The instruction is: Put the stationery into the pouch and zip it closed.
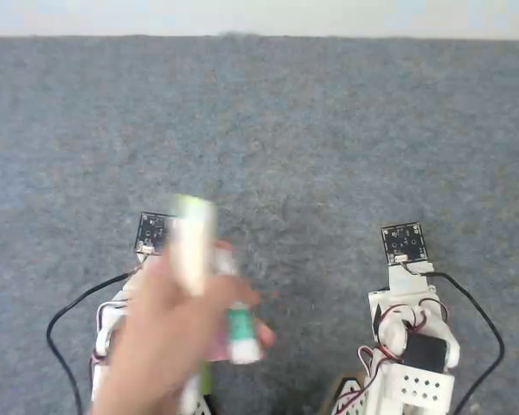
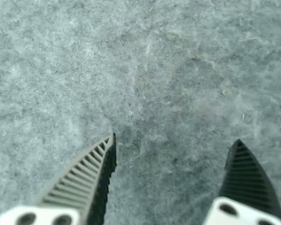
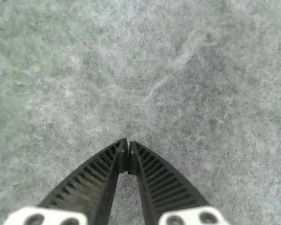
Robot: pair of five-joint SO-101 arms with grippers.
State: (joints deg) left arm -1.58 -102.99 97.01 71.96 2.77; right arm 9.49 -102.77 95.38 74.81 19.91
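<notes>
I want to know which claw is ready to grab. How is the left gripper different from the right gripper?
The left gripper is open, the right gripper shut. The left gripper's fingers stand far apart with grey mat between them; the right gripper's tips touch. Both have black ribbed fingers, hold nothing and point at the mat.

On my feed, a person's hand (image 1: 169, 337) in the high view is smeared with blur and runs off the bottom edge. It hides most of the covered arm (image 1: 112, 316), leaving me a small black board (image 1: 153, 232) and a cable (image 1: 69, 316). It grips a pale stick (image 1: 193, 242) with a green end and a green-and-white tube (image 1: 241, 333), both too blurred to name. The other arm (image 1: 413, 354) is cut off by the bottom edge.
</notes>
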